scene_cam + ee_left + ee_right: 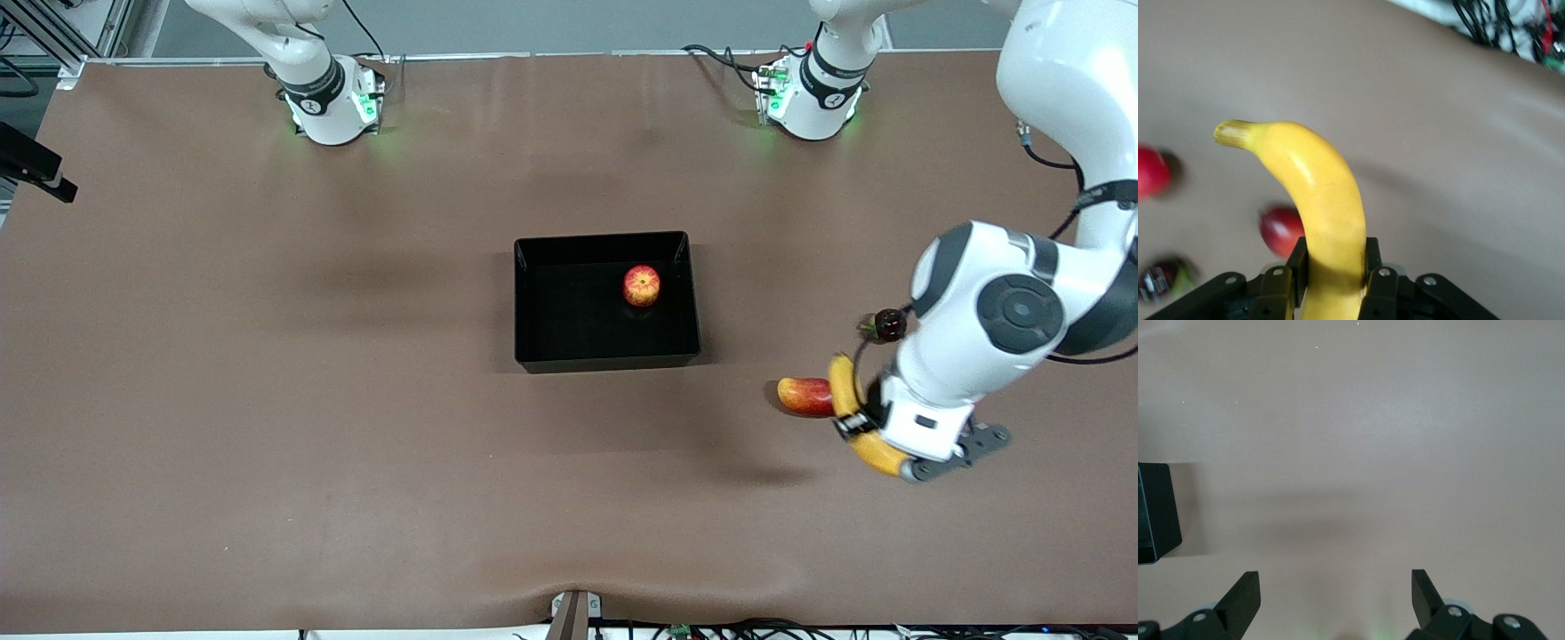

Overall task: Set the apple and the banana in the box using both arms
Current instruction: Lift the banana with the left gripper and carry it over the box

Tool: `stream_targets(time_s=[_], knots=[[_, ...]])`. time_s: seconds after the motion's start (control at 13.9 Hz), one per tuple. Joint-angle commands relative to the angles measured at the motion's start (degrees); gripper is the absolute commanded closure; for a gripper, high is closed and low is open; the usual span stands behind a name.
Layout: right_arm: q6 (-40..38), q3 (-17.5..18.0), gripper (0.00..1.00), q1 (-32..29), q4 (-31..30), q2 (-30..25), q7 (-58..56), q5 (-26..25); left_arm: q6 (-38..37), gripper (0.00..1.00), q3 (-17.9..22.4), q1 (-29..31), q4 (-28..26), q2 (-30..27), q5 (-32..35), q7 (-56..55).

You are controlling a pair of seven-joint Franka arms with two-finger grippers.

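The apple point(641, 285), red with yellow streaks, lies inside the black box point(605, 238) at mid-table, toward the box's left-arm side. My left gripper point(858, 425) is shut on the long yellow banana point(843, 391) near the left arm's end of the table. In the left wrist view the black fingers point(1379, 267) clamp the banana point(1318, 193) at its middle, and its stem end sticks out ahead. My right gripper point(1336, 587) hangs open over bare table with nothing between its fingers. A corner of the box point(1155, 513) shows at the edge of its view.
A red-yellow mango point(805, 396) lies on the table just beside the held banana. A small dark red fruit with a green tip point(887, 324) sits farther from the front camera, close to the left arm. Brown mat covers the table.
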Motion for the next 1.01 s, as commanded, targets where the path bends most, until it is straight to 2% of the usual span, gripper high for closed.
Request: stream_targets(time_s=[0.0, 0.07, 0.36, 0.58, 0.72, 0.87, 0.94], knots=[[-0.27, 0.74, 0.00, -1.17, -0.06, -0.51, -0.38, 0.01, -1.69, 1.00, -7.66, -0.48, -4.43, -1.13, 0.15, -12.75], [-0.27, 0.74, 0.00, -1.17, -0.06, -0.51, -0.38, 0.01, -1.78, 1.00, -8.73, -2.92, -5.14, -0.86, 0.33, -16.80], [-0.35, 0.74, 0.00, -1.17, -0.06, -0.43, -0.38, 0.01, 1.28, 1.00, -8.65, -15.48, -5.58, 1.24, 1.56, -30.07], [-0.35, 0.74, 0.00, -1.17, -0.06, -0.43, -0.38, 0.01, 2.61, 1.00, -8.30, -22.35, -6.98, 3.09, 5.41, -38.34], [-0.35, 0.74, 0.00, -1.17, -0.06, -0.43, -0.38, 0.01, 5.40, 1.00, -8.30, -23.86, -10.14, 4.14, 9.63, -42.22], [-0.35, 0.74, 0.00, -1.17, -0.06, -0.43, -0.38, 0.01, 12.34, 1.00, -8.13, -23.86, -14.09, 5.20, 12.10, -44.78], [-0.35, 0.74, 0.00, -1.17, -0.06, -0.43, -0.38, 0.01, 14.63, 1.00, -7.25, -24.38, -14.28, 6.68, 13.15, -46.27]])
